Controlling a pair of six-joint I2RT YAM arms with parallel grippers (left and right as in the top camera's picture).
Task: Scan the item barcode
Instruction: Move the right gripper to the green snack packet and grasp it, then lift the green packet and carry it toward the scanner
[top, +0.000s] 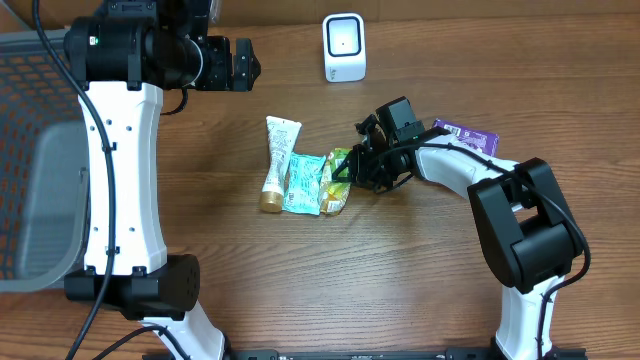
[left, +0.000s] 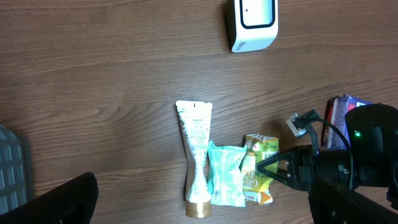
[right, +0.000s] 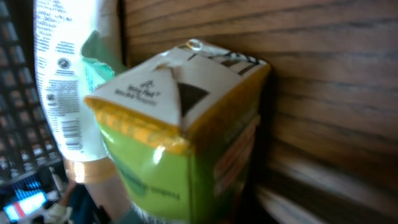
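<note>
The right claw (top: 350, 170) reached in from the right, low over the wooden table (top: 300, 290). Its black fingers (left: 273, 167) were drawn nearly together and pinched the right side of a green and yellow carton (top: 336, 184). From the right wrist the carton (right: 186, 143) filled most of the frame. It was tilted, showing its folded white top and yellow rim, and the claw's own fingers could not be made out there.

The carton lay near the middle of the table, the rightmost of three items bunched side by side. A teal sachet (top: 303, 185) touched its left edge. Left of that lay a white tube (top: 278, 158), its gold cap toward the near edge of the table. In the right wrist view a barcode showed on the tube (right: 62, 74).

A white barcode scanner (top: 344, 47) stood upright at the far edge of the table, well apart from the carton. A purple packet (top: 468, 135) lay to the right, partly under the right arm.

The left claw (top: 240, 65) hung high over the far-left part of the table with its fingers spread wide, holding nothing. A grey mesh basket (top: 40, 200) sat at the left edge of the overhead view.
</note>
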